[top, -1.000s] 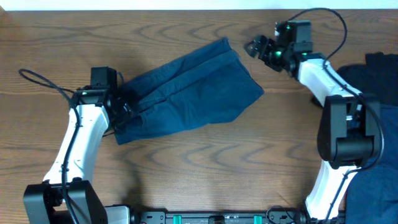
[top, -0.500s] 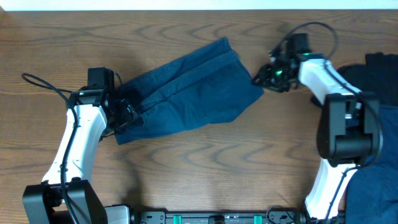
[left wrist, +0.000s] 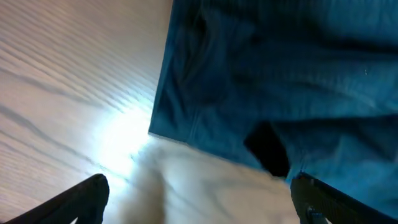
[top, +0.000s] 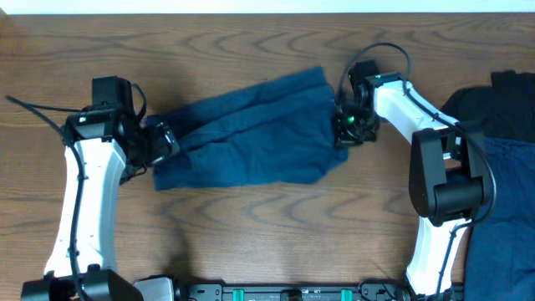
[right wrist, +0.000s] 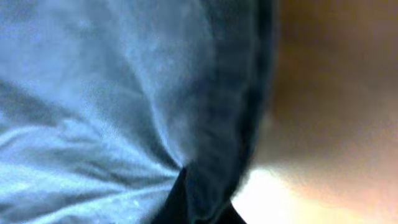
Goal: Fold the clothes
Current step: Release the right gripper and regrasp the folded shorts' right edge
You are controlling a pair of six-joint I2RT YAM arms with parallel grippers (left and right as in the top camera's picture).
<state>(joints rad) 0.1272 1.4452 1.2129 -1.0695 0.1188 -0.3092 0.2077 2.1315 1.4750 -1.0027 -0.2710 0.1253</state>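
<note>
A dark blue garment point(top: 251, 138) lies crumpled and partly folded across the middle of the wooden table point(top: 267, 217). My left gripper point(top: 163, 142) hovers at its left end, open; in the left wrist view its black fingers point(left wrist: 81, 199) stand wide apart over bare wood, just short of the garment's hem point(left wrist: 280, 74). My right gripper point(top: 344, 132) sits at the garment's right edge, shut on it. The right wrist view shows blue cloth point(right wrist: 112, 93) bunching into the pinch of the right gripper point(right wrist: 199, 211), with the seam drawn down between the jaws.
A pile of more clothes lies at the right edge: a dark piece point(top: 506, 104) and a blue one point(top: 510, 217) below it. The right arm's base point(top: 451, 184) stands just left of that pile. Cables trail from both wrists.
My right gripper came down and left from the far side onto the garment's right edge and shut on it. The left arm drew back a little leftward. The garment's right end shifted.
</note>
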